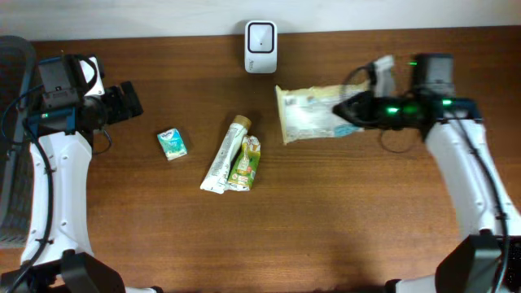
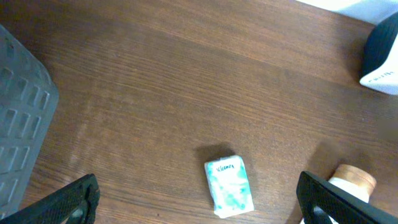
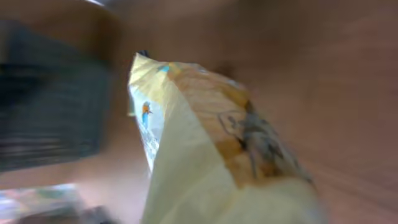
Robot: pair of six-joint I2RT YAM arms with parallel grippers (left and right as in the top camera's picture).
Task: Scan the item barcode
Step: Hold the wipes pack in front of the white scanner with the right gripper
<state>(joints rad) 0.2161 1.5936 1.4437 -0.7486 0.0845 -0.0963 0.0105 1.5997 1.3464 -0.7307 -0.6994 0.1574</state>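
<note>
The bag (image 1: 313,111), pale yellow with print on its face, lies lengthwise just below and to the right of the scanner (image 1: 260,46), apart from it. The right gripper (image 1: 352,110) is clamped on the bag's right end; whether the bag rests on the table (image 1: 326,220) or hangs clear of it I cannot tell. The right wrist view is blurred and shows the bag stretching away from the camera. Left of the bag lie a tube (image 1: 226,155) and a green pouch (image 1: 245,163), side by side and touching. Further left sits a small tissue pack (image 1: 172,144). The left gripper (image 1: 129,99) hovers up and left of the pack, its jaws spread wide and holding nothing, beside a grey basket (image 1: 12,146) at the table's left edge
</note>
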